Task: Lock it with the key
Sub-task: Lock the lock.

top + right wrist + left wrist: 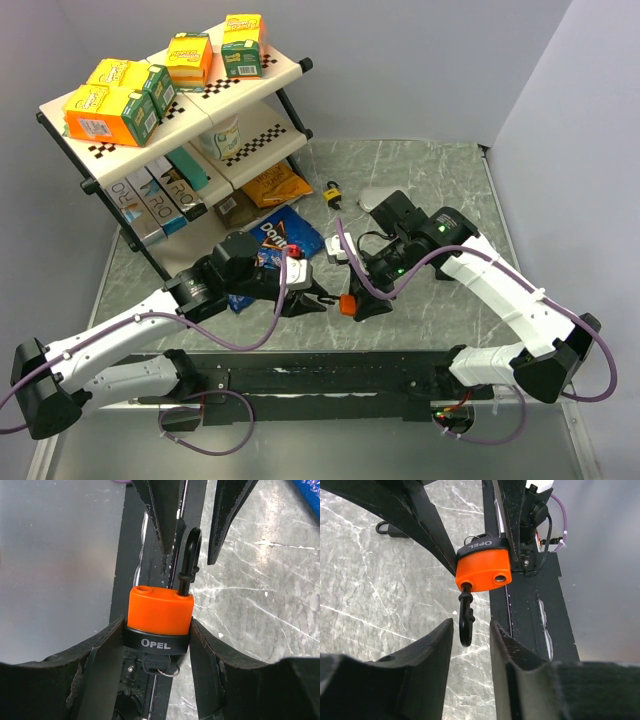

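Right gripper clenched on orange black-banded padlock, small black-headed key sat in its base, left gripper parted around black hooked shackle

the key barely shows under the orange padlock: just a dark head and a bit of ring, its blade out of sight. from above, the left arm covers part of the blue doritos bag, and the small far padlock is too tiny to read.
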Tool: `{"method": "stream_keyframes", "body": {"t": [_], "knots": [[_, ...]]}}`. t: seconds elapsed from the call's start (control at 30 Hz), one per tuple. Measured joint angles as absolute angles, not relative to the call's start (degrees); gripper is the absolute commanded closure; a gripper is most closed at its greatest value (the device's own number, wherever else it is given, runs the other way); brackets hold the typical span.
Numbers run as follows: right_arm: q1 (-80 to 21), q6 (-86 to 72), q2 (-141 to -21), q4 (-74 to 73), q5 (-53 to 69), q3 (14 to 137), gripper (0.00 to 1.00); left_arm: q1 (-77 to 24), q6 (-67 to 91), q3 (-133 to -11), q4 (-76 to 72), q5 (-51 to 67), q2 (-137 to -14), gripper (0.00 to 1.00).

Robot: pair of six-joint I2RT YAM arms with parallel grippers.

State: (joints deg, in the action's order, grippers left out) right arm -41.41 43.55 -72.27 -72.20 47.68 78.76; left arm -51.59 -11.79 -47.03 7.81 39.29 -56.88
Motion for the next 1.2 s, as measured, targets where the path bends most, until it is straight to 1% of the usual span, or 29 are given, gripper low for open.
{"method": "stream_keyframes", "body": {"t": [0.03, 0.1, 0.13, 0.23, 0.33, 0.47, 0.5, 0.53, 0.57, 0.6, 0.67, 0.7, 0.73, 0.77, 0.8, 0.83, 0.87, 0.9, 1.07, 1.2], "knots": [[-41.41, 43.53, -72.27, -72.20, 47.64, 78.76, 1.00, -51.59, -11.68, -47.05, 7.81, 39.20, -56.88, 0.64], [-41.43, 43.38, -72.27, -72.12, 47.62, 78.76, 1.00, -51.68, -11.29, -47.05, 7.70, 39.09, -56.90, 0.70], [-41.43, 43.35, -72.27, -72.10, 47.62, 78.76, 1.00, -51.75, -11.05, -47.07, 7.60, 39.11, -56.90, 0.76], [-41.50, 43.33, -72.29, -72.05, 47.59, 78.76, 1.00, -51.86, -10.11, -47.18, 6.85, 39.09, -57.21, 0.82], [-41.50, 43.31, -72.31, -72.05, 47.62, 78.76, 1.00, -51.86, -8.99, -47.48, 6.22, 38.89, -57.76, 0.75], [-41.50, 43.31, -72.40, -72.01, 47.59, 78.76, 1.00, -51.88, -7.77, -47.59, 5.67, 38.68, -58.08, 0.74], [-41.50, 43.33, -72.42, -72.01, 47.62, 78.76, 1.00, -51.90, -7.68, -47.59, 5.58, 38.68, -58.08, 0.76], [-41.50, 43.31, -72.47, -72.01, 47.62, 78.76, 1.00, -51.90, -7.66, -47.59, 5.41, 38.68, -58.08, 0.88], [-41.50, 43.31, -72.47, -72.01, 47.62, 78.76, 1.00, -51.90, -7.66, -47.59, 5.37, 38.68, -58.08, 0.94], [-41.50, 43.31, -72.49, -72.01, 47.62, 78.76, 1.00, -51.90, -7.35, -47.59, 5.34, 38.68, -58.08, 0.98], [-41.50, 43.27, -72.49, -72.01, 47.57, 78.76, 1.00, -51.90, -7.27, -47.59, 5.37, 38.68, -58.08, 0.99], [-41.50, 43.09, -72.49, -72.01, 47.53, 78.76, 0.91, -51.90, -7.18, -47.59, 5.37, 38.65, -58.08, 0.99], [-41.50, 42.92, -72.49, -71.99, 47.44, 78.76, 0.62, -51.90, -7.20, -47.59, 5.39, 38.65, -58.08, 0.99], [-41.50, 42.76, -72.49, -71.90, 47.35, 78.76, 0.38, -51.90, -7.09, -47.59, 5.43, 38.59, -58.08, 0.99], [-41.50, 42.24, -72.49, -71.72, 47.24, 78.76, 0.20, -51.90, -6.83, -47.59, 5.48, 38.44, -58.06, 0.99], [-41.39, 41.30, -72.49, -71.37, 47.00, 78.76, 0.06, -51.90, -6.72, -47.59, 5.63, 38.04, -57.98, 0.99], [-41.08, 39.99, -72.49, -70.87, 47.00, 78.78, 0.01, -51.86, -6.57, -47.59, 6.02, 37.67, -57.84, 0.99], [-40.56, 38.70, -72.49, -70.19, 47.13, 78.89, 0.01, -51.75, -6.44, -47.59, 6.70, 37.41, -57.60, 0.99], [-34.41, 34.39, -71.72, -66.70, 47.92, 80.47, 0.01, -49.69, -4.95, -47.46, 10.02, 37.04, -54.41, 0.99], [-30.35, 30.70, -67.55, -61.10, 47.37, 80.25, 0.01, -47.66, -3.20, -47.57, 11.07, 38.04, -50.61, 0.99]]}}
